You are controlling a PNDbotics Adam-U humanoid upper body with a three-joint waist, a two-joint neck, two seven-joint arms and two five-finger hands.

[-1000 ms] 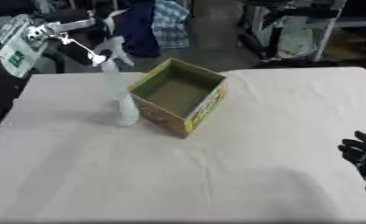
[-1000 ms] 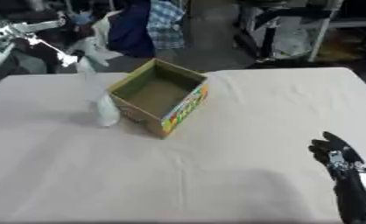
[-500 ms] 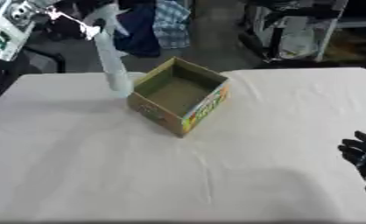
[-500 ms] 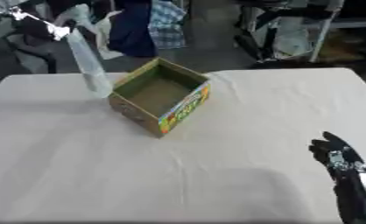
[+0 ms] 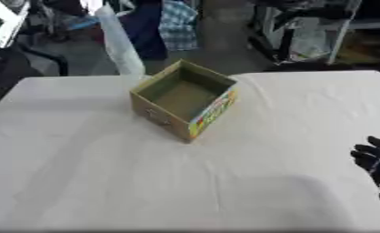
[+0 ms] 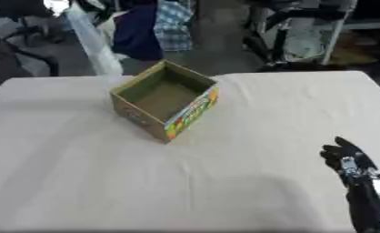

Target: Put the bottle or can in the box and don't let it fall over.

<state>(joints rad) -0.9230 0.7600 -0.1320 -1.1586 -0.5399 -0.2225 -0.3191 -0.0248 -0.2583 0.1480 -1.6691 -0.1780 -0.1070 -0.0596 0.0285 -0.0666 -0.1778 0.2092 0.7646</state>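
Note:
A tall clear plastic bottle [image 5: 118,42] hangs tilted in the air over the table's far edge, its lower end just behind the far-left corner of the box. My left hand [image 6: 59,5] shows only as a sliver at the upper edge, shut on the bottle's top. The open cardboard box [image 5: 166,119] with a green and yellow printed side stands empty on the white table, turned corner-on. My right hand [image 6: 348,160] rests open at the lower right, fingers up, well away from the box.
A white cloth covers the table [image 5: 106,182], which reaches to the picture's front. Behind the far edge are a dark chair [image 5: 18,68], hanging clothes [image 5: 173,22] and metal racks [image 5: 312,32].
The bottle stood on the table left of the box; my left hand has lifted it straight up, higher in each frame. Box and right hand have not moved.

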